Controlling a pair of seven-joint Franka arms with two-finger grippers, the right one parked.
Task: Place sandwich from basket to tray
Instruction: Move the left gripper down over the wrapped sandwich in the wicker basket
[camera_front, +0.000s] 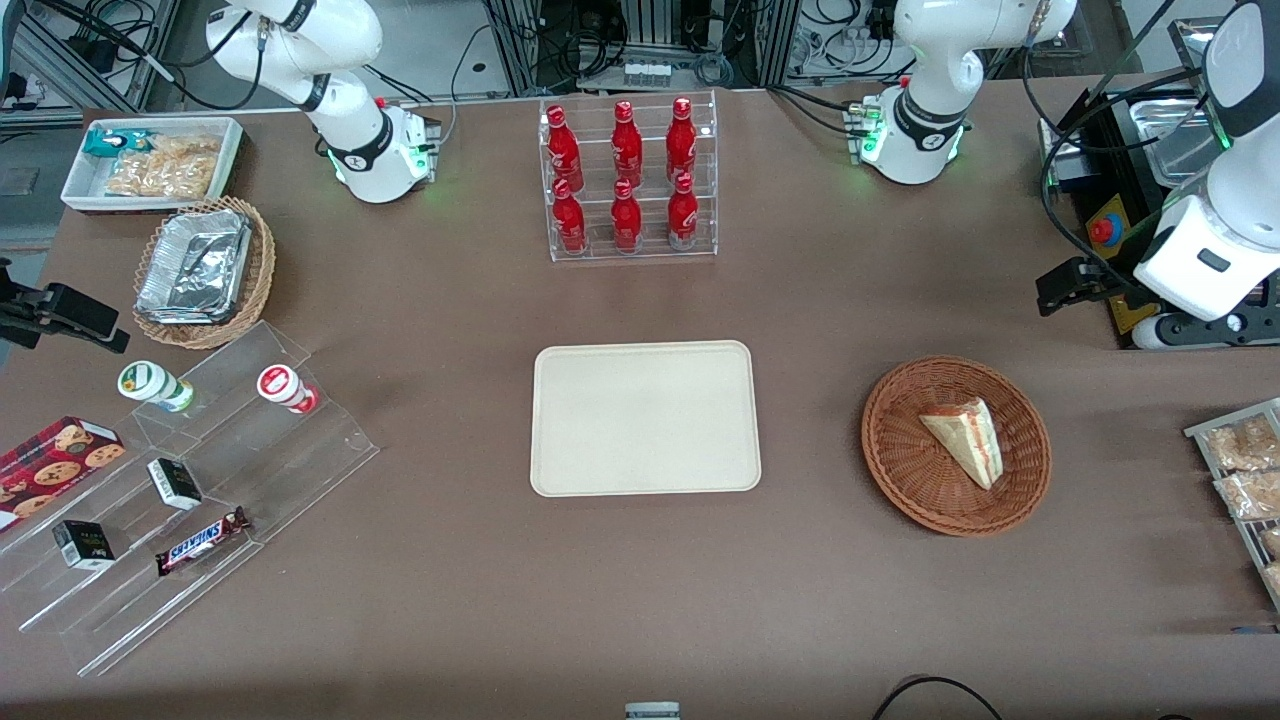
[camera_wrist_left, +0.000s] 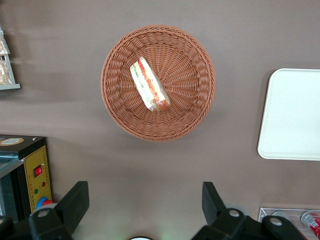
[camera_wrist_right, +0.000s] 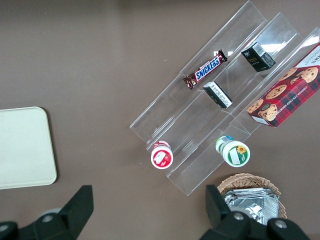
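The sandwich (camera_wrist_left: 149, 85) lies in the basket (camera_wrist_left: 195, 60), well apart from the tray (camera_front: 645, 418); your gripper (camera_wrist_left: 144, 205) hangs above, fingers spread: it looks soft and light, so pinch the bread faces gently.

Robotics lab, staged as a shop counter: brown table (camera_front: 450, 600), arm bases bolted on, cable bundles and aluminium framing along the frame's top edge, e-stop box (camera_front: 1108, 235) at right, acrylic racks of bottles (camera_front: 627, 175) and snacks.
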